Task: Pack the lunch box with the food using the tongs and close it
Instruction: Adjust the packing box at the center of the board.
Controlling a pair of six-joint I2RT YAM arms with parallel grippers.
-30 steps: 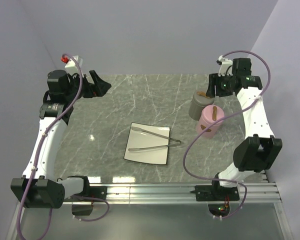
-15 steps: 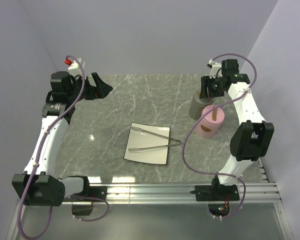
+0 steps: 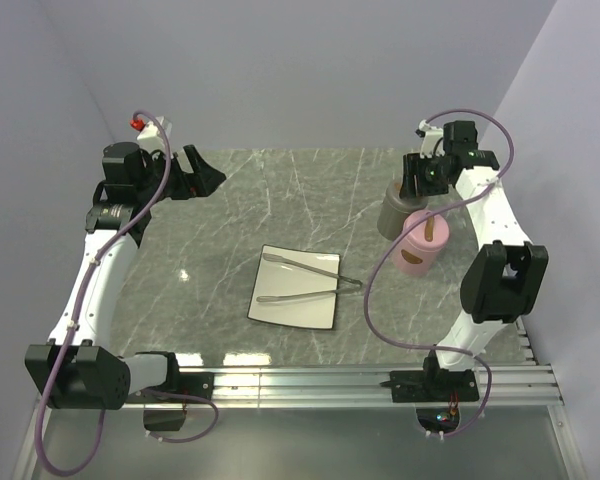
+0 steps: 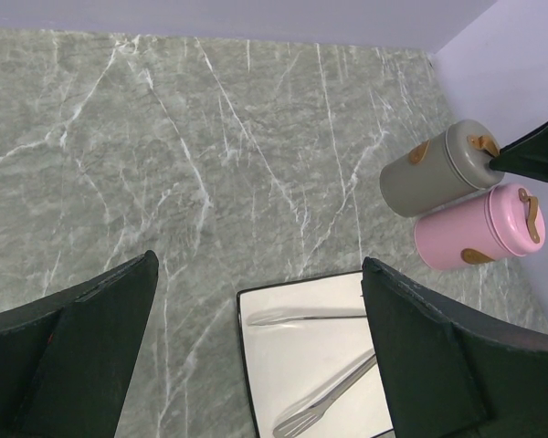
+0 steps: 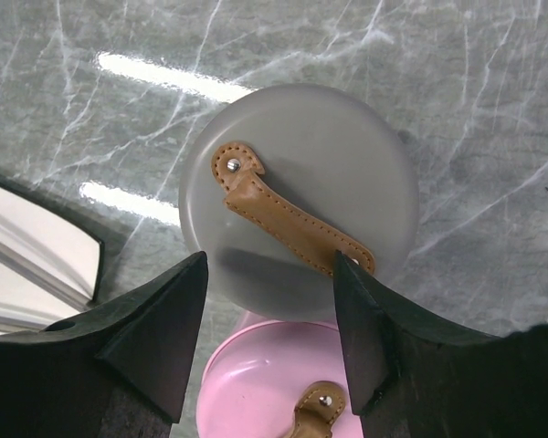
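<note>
Right claw (image 5: 269,263), partly open, hovers over the grey canister (image 5: 347,155) (nothing gripped); left claw (image 3: 194,170), upper left, fully open, empty.

The silver tongs (image 4: 310,317) are laid flat on the white square plate (image 3: 290,310) at mid-counter (image 3: 230,220), arms spread and the joined end turned rightward. The grey lunch box (image 3: 393,216) is stood upright at the far right, lidded, with a tan strap across the lid. The pink lunch box (image 3: 412,257), likewise lidded and strapped, is set just beside it.

Boxes (image 3: 395,212) (image 3: 418,250) x2, plate (image 3: 295,310) x1, tongs (image 3: 305,265) x1
</note>
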